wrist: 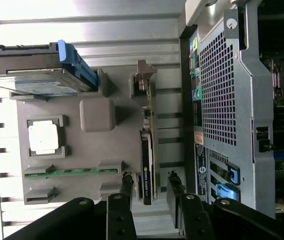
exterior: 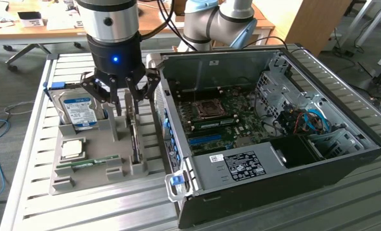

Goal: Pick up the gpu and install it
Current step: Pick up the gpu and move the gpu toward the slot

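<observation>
Gripper point(wrist: 150, 180) closest to the wrist lens: its dark fingers point(wrist: 126, 186) stand apart, one to each side of the gpu point(wrist: 147, 150), with a clear gap between each tip and the card, so nothing is clamped. Whether the tips are level with the card or above it cannot be told. Gpu stands on its long edge in a slot of the grey tray point(wrist: 82, 150), pale metal bracket at the end nearer the hard drive point(wrist: 37, 82). Also in the tray: processor chip point(wrist: 43, 137) flat in a square recess, green memory stick point(wrist: 72, 171) on edge beside it. From the exterior view the gripper point(exterior: 131, 98) hangs straight down over the tray point(exterior: 100, 144), fingers spread above the far end of the gpu point(exterior: 135, 139), which sits upright in the slot nearest the computer case point(exterior: 344, 159). Tray lies on the slatted metal table point(exterior: 81, 214), just beside the case, on the exterior view's left. Hard drive point(exterior: 80, 110), blue label showing, stands upright in its holder; processor chip point(exterior: 71, 149) and memory stick point(exterior: 88, 163) lie nearer the camera. Case lies on its side, panel off, motherboard point(exterior: 219, 118) exposed, blue slots point(exterior: 203, 139) along its near edge.
</observation>
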### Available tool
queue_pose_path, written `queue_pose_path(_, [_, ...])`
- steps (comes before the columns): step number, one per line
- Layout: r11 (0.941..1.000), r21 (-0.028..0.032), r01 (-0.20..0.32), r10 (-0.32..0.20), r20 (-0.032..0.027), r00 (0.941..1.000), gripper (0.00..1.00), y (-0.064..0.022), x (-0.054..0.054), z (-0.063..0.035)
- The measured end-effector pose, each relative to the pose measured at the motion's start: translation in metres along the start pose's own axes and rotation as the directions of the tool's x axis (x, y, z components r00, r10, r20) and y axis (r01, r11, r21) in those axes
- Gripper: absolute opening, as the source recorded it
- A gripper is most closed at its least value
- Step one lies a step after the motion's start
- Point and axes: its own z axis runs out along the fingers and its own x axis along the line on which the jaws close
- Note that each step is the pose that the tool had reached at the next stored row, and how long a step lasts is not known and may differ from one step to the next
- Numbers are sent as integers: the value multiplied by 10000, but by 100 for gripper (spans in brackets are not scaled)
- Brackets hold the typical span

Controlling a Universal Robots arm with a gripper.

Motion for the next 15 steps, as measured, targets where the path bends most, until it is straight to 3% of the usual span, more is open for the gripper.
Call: queue_pose_path(15, [10000, 0, 0, 0, 0, 10000, 42, -3, -9, 79])
